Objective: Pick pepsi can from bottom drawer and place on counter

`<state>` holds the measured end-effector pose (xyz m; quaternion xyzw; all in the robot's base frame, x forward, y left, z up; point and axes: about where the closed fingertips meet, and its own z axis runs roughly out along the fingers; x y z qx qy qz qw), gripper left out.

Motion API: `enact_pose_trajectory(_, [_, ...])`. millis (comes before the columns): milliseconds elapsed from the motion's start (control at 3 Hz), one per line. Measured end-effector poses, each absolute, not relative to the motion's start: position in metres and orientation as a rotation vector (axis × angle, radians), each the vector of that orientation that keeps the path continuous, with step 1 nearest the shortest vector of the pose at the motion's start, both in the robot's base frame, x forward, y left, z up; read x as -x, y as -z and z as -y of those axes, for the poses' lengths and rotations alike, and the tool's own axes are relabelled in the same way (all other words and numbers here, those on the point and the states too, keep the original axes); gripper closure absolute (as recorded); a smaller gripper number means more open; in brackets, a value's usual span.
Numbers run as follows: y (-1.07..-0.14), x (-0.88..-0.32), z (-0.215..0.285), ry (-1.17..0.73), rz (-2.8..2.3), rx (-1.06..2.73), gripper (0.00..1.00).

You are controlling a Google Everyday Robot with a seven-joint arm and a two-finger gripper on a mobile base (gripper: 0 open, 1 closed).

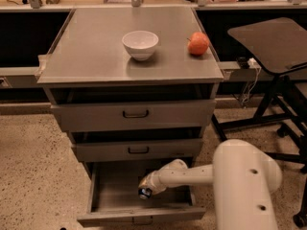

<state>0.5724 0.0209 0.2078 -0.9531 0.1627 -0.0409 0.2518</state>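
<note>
The bottom drawer (110, 195) is pulled open under two closed grey drawers. The pepsi can (145, 192), small and dark blue with a silvery end, is inside it near the middle. My gripper (147, 186) reaches down into the drawer from the right and sits right at the can, touching or covering its top. My white arm (240, 176) fills the lower right. The grey counter (96, 47) tops the cabinet.
A white bowl (140, 44) and an orange-red fruit (198, 43) sit on the counter. A dark brown side table (273, 40) on a black wheeled stand is to the right. The floor is speckled beige.
</note>
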Motion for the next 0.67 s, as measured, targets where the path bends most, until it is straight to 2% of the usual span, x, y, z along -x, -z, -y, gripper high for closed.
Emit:
enact_pose_trajectory(333, [-0.282,-0.542,-0.029,0.165,-0.347,2.457,1.00])
enact_pose_trajectory(667, [-0.293,-0.540,-0.025,0.199,-0.311,2.426,1.00])
